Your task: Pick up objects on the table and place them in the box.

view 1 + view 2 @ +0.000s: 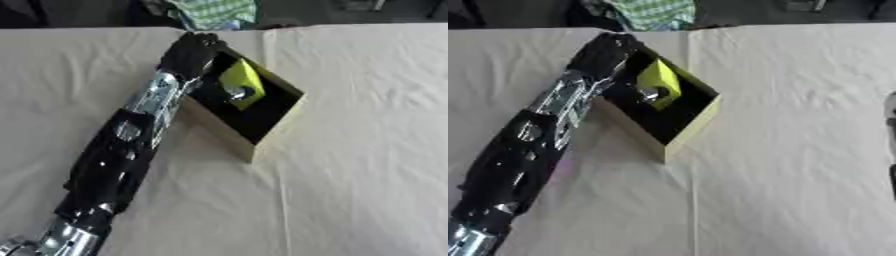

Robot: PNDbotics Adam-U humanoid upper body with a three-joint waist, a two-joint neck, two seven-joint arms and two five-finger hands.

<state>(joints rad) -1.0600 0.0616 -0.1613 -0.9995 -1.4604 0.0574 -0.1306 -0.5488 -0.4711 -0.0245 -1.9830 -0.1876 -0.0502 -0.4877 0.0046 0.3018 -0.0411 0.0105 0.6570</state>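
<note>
A: Since the cream cloth-covered table (367, 150) takes up nearly the whole view, start there: what sits on it?

B: Only the pale cardboard box with a dark inside (278, 121), a little toward twelve o'clock of centre and turned cornerwise. I judge that angle leaves its open top facing the left arm's reach.

A: And the arm?

B: The black and silver left arm (118, 150) runs from seven o'clock up to the box. The left hand (188, 52) sits at the box's eleven o'clock corner, over the rim. Whether its fingers are curled or straight I cannot tell; it reads mostly as one dark mass.

A: The task's object?

B: A yellow-green flat block (242, 80) is inside the box, propped against the far wall, with the left hand's shiny fingertip at its lower edge. I cannot tell whether the hand touches it. It looks placed, or close to it.

A: The right hand?

B: Only a dark sliver (892, 120) at three o'clock in the right eye view; nothing of fingers.

A: Any writing?

B: None readable. A green checked cloth (214, 12) lies beyond the table at twelve o'clock.
</note>
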